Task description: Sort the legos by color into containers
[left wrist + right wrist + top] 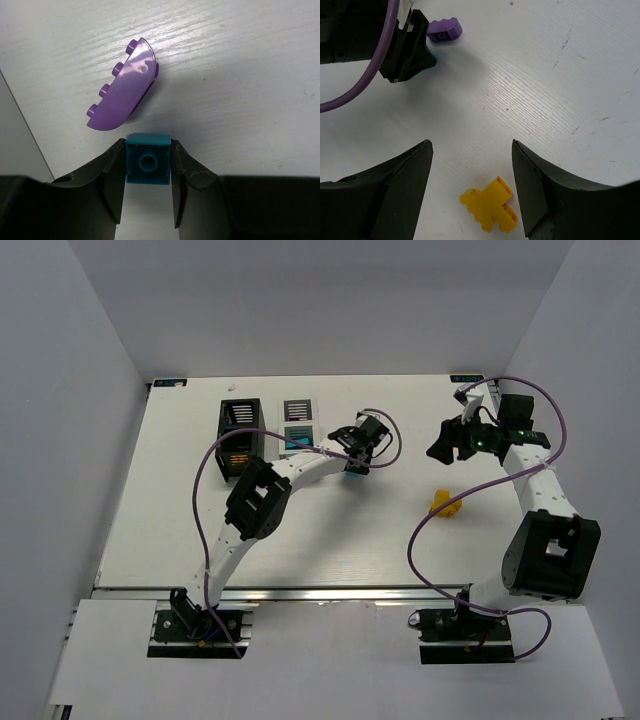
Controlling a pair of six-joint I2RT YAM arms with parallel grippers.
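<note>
My left gripper point(356, 462) is shut on a small teal lego point(148, 160), held between both fingers point(107, 172) just above or on the table. A purple curved lego point(124, 87) lies just beyond it. It also shows in the right wrist view point(444, 30). My right gripper point(471, 147) is open and empty, hovering over the table point(555, 90). A yellow-orange lego point(490, 205) lies below and between its jaws, and it shows in the top view point(445, 503). The black container point(240, 430) and the white container point(298, 423) stand side by side at the back left.
The white container holds something teal in its near compartment, and the black one shows an orange glint. The left arm's purple cable point(205, 510) loops over the left half of the table. Grey walls enclose the table on three sides.
</note>
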